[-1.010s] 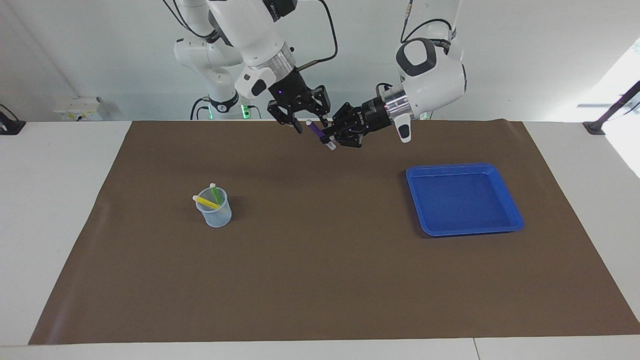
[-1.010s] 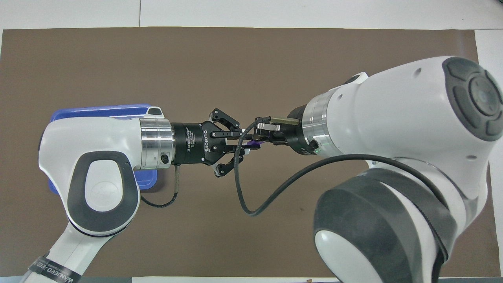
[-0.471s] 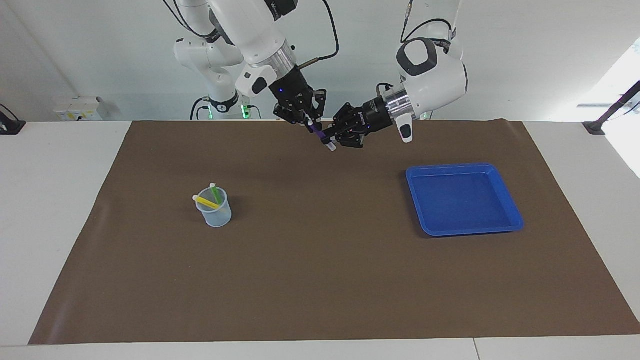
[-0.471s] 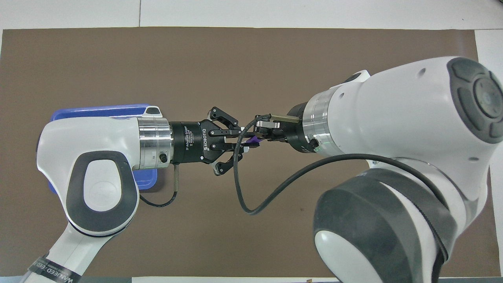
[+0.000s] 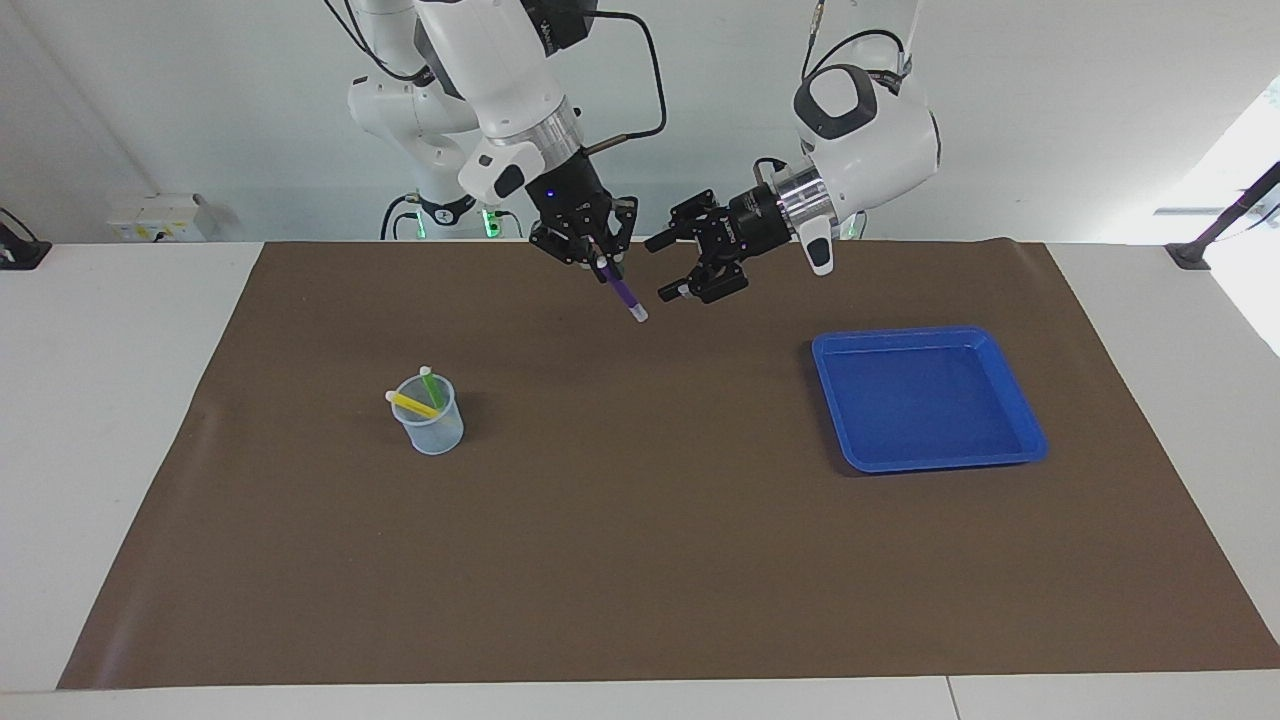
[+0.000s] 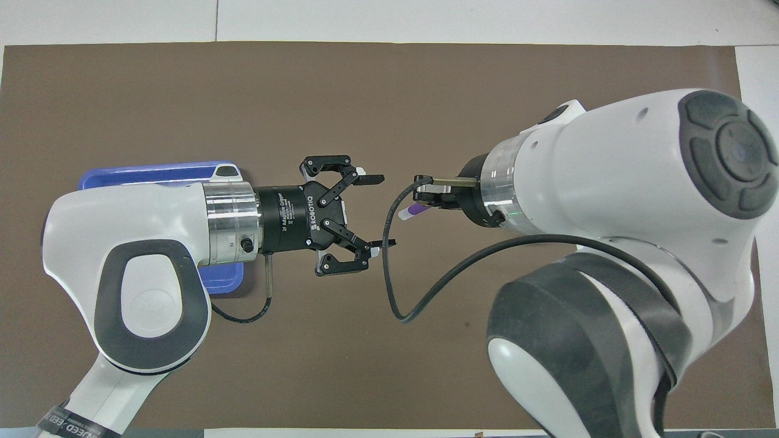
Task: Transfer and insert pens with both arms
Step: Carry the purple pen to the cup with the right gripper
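Right gripper [image 5: 600, 262] raised over the brown mat [image 5: 640, 560], fingers clamped on the purple pen [image 5: 622, 293], which hangs tilted, whitish tip down. Left gripper [image 5: 667, 266] beside it, fingers spread wide, empty. Yellow pen [image 5: 415, 403] and green pen [image 5: 431, 386] stand in the clear cup [image 5: 431, 420].

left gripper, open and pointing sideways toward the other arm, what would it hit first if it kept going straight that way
Probably the purple pen hanging from the right gripper, or that gripper itself. The open left gripper points at them across a small gap, though whether their heights match exactly is unclear.
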{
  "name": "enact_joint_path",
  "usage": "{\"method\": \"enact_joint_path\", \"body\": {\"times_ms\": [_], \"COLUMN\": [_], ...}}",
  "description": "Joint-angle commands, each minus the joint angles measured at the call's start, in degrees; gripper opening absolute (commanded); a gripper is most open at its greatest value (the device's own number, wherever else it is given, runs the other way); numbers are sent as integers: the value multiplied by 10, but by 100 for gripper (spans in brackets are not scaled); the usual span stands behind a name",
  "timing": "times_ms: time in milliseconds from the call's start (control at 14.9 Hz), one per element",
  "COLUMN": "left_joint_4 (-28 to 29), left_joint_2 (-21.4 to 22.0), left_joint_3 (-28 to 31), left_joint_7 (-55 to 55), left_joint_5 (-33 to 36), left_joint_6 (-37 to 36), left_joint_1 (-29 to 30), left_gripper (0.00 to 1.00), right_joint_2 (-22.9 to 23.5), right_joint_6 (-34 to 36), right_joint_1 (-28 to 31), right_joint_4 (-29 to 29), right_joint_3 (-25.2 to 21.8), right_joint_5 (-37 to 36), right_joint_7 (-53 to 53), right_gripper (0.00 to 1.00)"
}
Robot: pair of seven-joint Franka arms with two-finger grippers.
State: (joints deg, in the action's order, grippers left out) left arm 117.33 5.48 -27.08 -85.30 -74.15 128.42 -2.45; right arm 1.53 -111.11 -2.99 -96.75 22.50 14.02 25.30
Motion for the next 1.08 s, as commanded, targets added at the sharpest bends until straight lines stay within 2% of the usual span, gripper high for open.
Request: {"method": "enact_joint_path", "body": {"times_ms": [0, 67, 269, 539, 875, 1010], "left_joint_4": [24, 26, 26, 30, 28, 28], "left_joint_2": [18, 18, 15, 13, 9, 9], "left_joint_3": [7, 7, 7, 6, 7, 6], "left_joint_7": [-4, -3, -2, 12, 81, 121], "left_joint_5": [2, 30, 172, 304, 316, 316], "left_joint_6": [3, 1, 0, -3, 0, 3], "left_joint_1": [18, 33, 46, 77, 110, 131], "left_gripper": [100, 100, 100, 100, 100, 100], "right_joint_2": [-21, -21, -15, -5, 3, 7], "right_joint_6": [-5, -6, -13, -68, -78, -108], "right_joint_1": [10, 10, 11, 11, 12, 12], "right_joint_4": [-48, -55, -66, -105, -131, -150], "right_joint_3": [-39, -56, -98, -154, -187, -189], "right_joint_5": [-33, -49, -98, -114, -146, -153], "right_joint_7": [-102, -135, -208, -300, -340, -340], "right_gripper": [0, 0, 0, 0, 0, 0]}}
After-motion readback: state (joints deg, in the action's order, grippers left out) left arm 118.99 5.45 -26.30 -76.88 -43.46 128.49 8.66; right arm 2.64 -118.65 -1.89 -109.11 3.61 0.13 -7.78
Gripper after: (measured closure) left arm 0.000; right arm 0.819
